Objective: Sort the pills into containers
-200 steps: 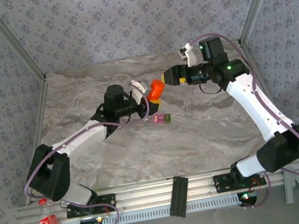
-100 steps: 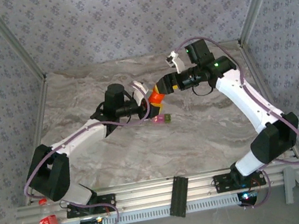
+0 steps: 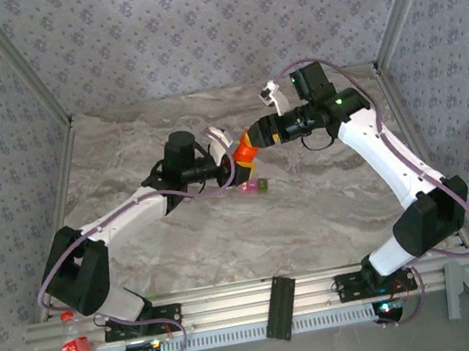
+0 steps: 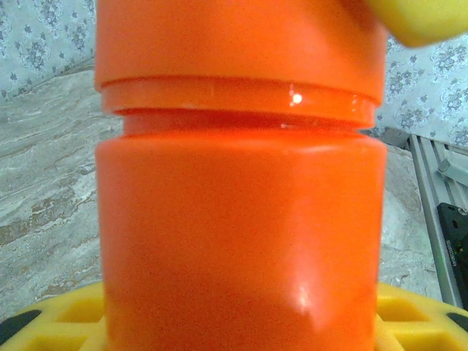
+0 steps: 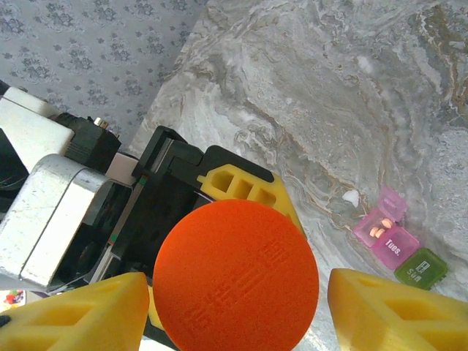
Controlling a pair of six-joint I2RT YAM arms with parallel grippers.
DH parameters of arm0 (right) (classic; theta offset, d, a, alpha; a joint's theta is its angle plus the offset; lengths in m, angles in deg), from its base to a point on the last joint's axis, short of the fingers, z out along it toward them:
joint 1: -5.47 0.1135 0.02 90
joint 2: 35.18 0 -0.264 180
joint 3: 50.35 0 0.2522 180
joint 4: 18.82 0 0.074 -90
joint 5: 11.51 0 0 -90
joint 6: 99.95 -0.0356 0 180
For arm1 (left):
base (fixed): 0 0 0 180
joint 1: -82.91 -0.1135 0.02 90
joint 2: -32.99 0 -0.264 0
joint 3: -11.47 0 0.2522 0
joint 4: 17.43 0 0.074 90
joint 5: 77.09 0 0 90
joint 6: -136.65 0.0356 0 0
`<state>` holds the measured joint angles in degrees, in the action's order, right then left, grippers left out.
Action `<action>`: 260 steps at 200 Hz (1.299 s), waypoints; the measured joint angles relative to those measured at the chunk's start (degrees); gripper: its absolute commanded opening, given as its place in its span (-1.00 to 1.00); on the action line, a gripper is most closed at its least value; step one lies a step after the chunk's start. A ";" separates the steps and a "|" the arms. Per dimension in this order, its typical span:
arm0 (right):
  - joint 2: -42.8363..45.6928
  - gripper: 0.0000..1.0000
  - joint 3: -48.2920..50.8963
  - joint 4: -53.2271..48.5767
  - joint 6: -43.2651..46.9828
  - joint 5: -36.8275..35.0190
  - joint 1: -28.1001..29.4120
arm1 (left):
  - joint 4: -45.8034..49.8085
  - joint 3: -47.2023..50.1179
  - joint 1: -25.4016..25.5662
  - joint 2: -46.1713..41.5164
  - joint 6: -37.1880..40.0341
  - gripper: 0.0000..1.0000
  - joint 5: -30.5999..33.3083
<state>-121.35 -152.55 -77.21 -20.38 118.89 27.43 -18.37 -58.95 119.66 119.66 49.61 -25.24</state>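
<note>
top view, left gripper (image 3: pixel 232 156): clamped on the orange bottle (image 3: pixel 245 149), holding it tilted and off the table (image 3: pixel 331 213), about mid-table toward the back

top view, right gripper (image 3: pixel 256 134): coming in from the right side, nose right at the bottle's cap end, can't read the finger gap from up here

top view, containers (image 3: pixel 254 186): the little pink and green pair sits on the marble just in front of the bottle, touched by neither arm

left wrist view, bottle: super close up, body and cap (image 4: pixel 241 44) take up most of the frame, and the left gripper's own yellow pads (image 4: pixel 51 322) peek out on both sides at the bottom, so that grip is solid

left wrist view, extra: a yellow fingertip from the right gripper pokes in at the top right corner, beside the cap

right wrist view, cap: looking straight down onto its round orange top, raised lettering on it that I can't read

right wrist view, right gripper fingers (image 5: pixel 80 314): one on each side of the cap, fairly narrow; a sliver of gap shows on the picture's right, on the other side I can't tell if it's touching

right wrist view, containers: off to the right on the table, pink one with its flap up and a couple of pale pills (image 5: pixel 376 232) inside, green one shut

right wrist view, stray: none, only a white mark in the marble just beside the pink compartment
</note>
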 measured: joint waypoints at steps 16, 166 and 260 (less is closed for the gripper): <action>-0.11 0.28 0.00 0.02 -0.02 0.46 0.00 | 0.00 0.00 0.00 0.00 -0.02 -1.00 0.00; -1.53 -0.13 2.91 7.06 -12.90 -4.94 2.54 | 1.44 0.55 0.33 0.00 0.26 -1.00 9.42; -2.38 0.11 6.97 11.08 -30.67 -10.80 4.92 | -2.38 4.61 4.96 0.00 3.72 -1.00 33.24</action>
<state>-123.73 -145.58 -66.12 -51.05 108.09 32.34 -20.75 -54.34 124.62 119.66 53.33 8.00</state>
